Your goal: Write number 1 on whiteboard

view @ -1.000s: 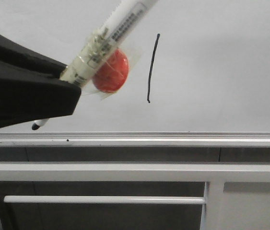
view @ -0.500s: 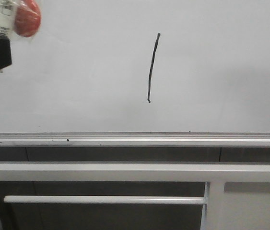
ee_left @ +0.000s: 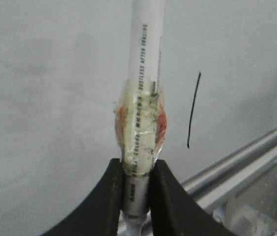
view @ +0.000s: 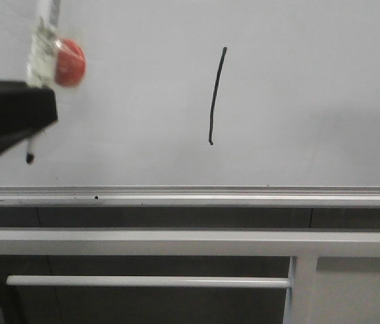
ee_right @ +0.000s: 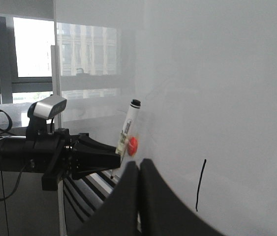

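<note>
The number 1 (view: 216, 95) is a thin black, slightly curved stroke near the middle of the whiteboard (view: 311, 101). It also shows in the left wrist view (ee_left: 193, 110) and the right wrist view (ee_right: 200, 185). My left gripper (ee_left: 137, 182) is shut on a white marker pen (ee_left: 143, 93) wrapped in tape with a red ball (view: 69, 62) stuck to it. It is at the far left in the front view (view: 14, 115), well left of the stroke, pen tip (view: 30, 158) pointing down. My right gripper (ee_right: 139, 167) is shut and empty, left of the stroke.
The whiteboard's silver lower rail (view: 190, 196) runs across below the stroke. White frame bars (view: 190, 241) lie under it, with an upright post (view: 301, 290) at the lower right. Windows (ee_right: 25, 54) show behind the left arm in the right wrist view.
My left gripper swung with the pen from beside the stroke far to the left, then came back slightly right and lower. The pen turned from slanted to nearly upright. The stroke is unchanged.
</note>
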### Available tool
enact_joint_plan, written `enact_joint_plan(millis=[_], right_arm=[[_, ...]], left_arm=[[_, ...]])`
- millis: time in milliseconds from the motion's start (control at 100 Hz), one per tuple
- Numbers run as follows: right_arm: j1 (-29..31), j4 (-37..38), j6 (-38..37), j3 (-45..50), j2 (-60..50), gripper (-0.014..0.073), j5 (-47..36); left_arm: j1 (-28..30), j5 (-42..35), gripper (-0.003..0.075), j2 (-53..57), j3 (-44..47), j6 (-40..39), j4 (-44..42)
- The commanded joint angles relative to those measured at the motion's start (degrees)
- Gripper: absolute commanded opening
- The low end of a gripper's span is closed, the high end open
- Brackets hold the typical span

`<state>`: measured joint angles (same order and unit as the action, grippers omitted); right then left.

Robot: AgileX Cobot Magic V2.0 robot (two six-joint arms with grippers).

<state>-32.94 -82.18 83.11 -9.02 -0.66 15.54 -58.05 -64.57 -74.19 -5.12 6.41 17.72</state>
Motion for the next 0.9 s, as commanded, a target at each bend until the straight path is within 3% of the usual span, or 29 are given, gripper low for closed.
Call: enact_joint_plan(millis=[0, 100, 360, 890], right_arm=[[0.0, -1.2, 0.5, -0.4, -0.2, -0.0061, -1.2], [0.0, -1.3, 0.5, 0.8, -0.2, -0.0062, -1.0], [0.0, -1.7, 0.5, 1.7, -0.2, -0.0063, -1.2], [0.0, -1.8, 0.5, 1.7, -0.2, -0.0063, -1.2]], left_arm=[[-1.4, -14.8, -0.0021, -3.9, -1.5, -2.6, -2.0], [-5.2, -14.8, -0.0021, -6.8, -1.7, -2.6, -3.1], [-13.7, -14.8, -0.0021, -7.2, -1.7, -0.2, 11.3], [-14.0, -14.8, -0.002, -7.2, -5.7, 1.0, 19.2]])
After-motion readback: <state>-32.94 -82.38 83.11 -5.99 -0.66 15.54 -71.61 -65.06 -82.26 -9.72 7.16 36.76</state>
